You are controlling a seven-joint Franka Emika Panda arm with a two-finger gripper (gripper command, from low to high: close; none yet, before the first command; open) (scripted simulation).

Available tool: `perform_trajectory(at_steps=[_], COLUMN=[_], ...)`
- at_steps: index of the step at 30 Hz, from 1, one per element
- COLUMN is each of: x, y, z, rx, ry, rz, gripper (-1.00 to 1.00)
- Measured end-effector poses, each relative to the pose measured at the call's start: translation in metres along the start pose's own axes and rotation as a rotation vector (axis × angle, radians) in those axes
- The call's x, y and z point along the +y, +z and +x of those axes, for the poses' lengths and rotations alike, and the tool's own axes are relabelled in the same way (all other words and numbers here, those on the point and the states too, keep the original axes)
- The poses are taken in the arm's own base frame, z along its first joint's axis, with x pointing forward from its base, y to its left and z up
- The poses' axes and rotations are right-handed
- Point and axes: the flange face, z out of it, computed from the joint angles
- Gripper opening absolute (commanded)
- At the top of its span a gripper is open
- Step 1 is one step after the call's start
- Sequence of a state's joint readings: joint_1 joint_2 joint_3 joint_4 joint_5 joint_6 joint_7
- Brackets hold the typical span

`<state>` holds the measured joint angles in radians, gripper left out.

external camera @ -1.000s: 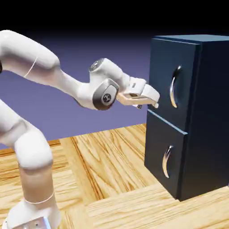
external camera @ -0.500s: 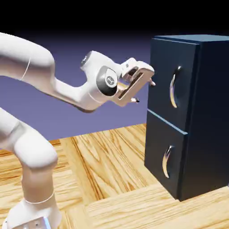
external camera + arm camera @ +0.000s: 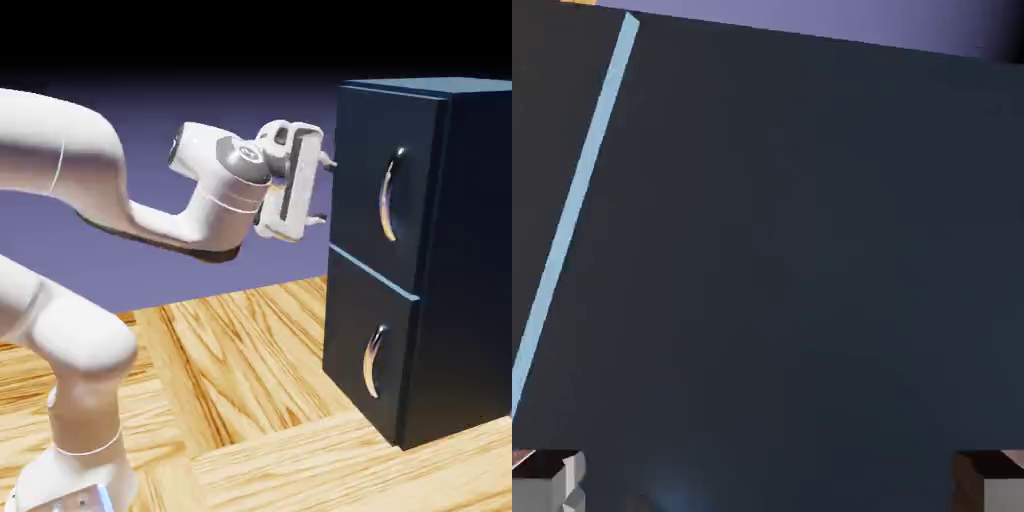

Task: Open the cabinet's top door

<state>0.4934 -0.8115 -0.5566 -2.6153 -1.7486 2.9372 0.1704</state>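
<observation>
two panels on the cabinet (image 3: 420,250) front, both flush and shut. top door (image 3: 385,190) w/ curved silver handle (image 3: 389,194) at exterior view's right, on the wooden surface (image 3: 250,400). gripper (image 3: 322,189) jaws spread wide, empty, facing the door's left edge, apart from handle. hand view: mostly dark panel.

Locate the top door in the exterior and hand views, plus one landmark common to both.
Exterior view: the top door is the upper front panel of the cabinet, at the picture's right, with its curved silver handle showing.
Hand view: the top door fills nearly the whole picture as flat dark navy; the handle is not in it.
Shared landmark: the open gripper, near the door's left edge outside; its fingertips sit at the bottom corners.
</observation>
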Motion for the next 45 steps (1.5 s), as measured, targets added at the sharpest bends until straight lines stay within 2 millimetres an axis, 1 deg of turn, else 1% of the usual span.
perform_trajectory(at_steps=[6, 12, 18, 25, 27, 31, 32, 34, 38, 45], x=[0.003, 0.004, 0.005, 0.004, 0.004, 0.016, 0.018, 0.018, 0.008, 0.004], y=[0.0, 0.005, 0.013, 0.028, 0.03, 0.069, 0.077, 0.077, 0.059, 0.052], z=[-0.015, -0.034, -0.056, -0.084, -0.086, -0.079, -0.077, -0.077, -0.068, -0.064], rx=[0.022, 0.029, 0.021, -0.004, -0.007, -0.006, -0.007, -0.007, -0.096, -0.131], ry=[-0.271, -0.537, -0.798, -1.098, -1.125, -1.123, -1.125, -1.125, -1.109, -1.106], rz=[-0.078, -0.161, -0.246, -0.347, -0.356, -0.356, -0.356, -0.356, -0.336, -0.328], gripper=[0.0, 0.0, 0.0, 0.0, 0.0, 0.0, -1.0, -1.0, -1.0, -1.0])
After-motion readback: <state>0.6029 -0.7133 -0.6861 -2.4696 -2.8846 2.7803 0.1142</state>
